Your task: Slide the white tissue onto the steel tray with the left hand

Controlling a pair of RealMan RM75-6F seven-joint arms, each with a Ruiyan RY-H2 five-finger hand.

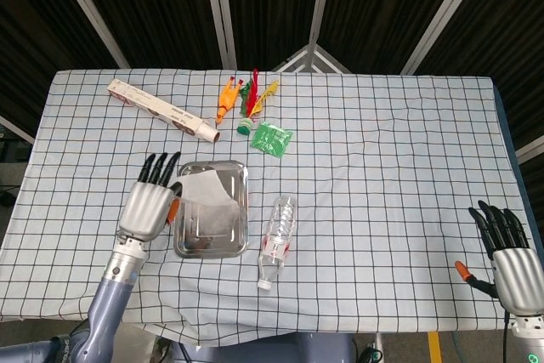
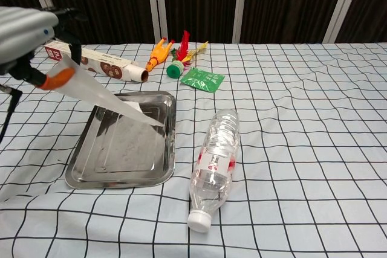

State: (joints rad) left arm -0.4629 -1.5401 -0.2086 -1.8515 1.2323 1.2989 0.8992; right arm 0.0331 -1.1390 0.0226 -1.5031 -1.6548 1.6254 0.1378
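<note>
White thin tissue (image 2: 115,102) hangs from the left robot hand (image 1: 150,204), which pinches one edge of it between the orange-tipped thumb and the dark fingers (image 1: 158,169). The sheet slopes down from that robot hand, and its low end reaches over the shiny steel tray (image 1: 189,242), just to the right of the robot hand. From the head view the tissue covers the upper part of the tray. I cannot tell if the low end touches the metal.

Next to the tray, further right of the left robot hand, a clear plastic bottle with a white cap (image 1: 277,229) lies on its side on the table (image 1: 382,159) with the black and white checked cloth. Further away from that robot hand lie a long white box with a roll in it (image 1: 161,110), an orange and red feather toy with a green base (image 1: 241,101) and a small green packet (image 1: 271,138).

The right robot hand (image 1: 508,255) is well apart, at the near right edge of the table. It holds nothing, and its dark fingers are spread.
</note>
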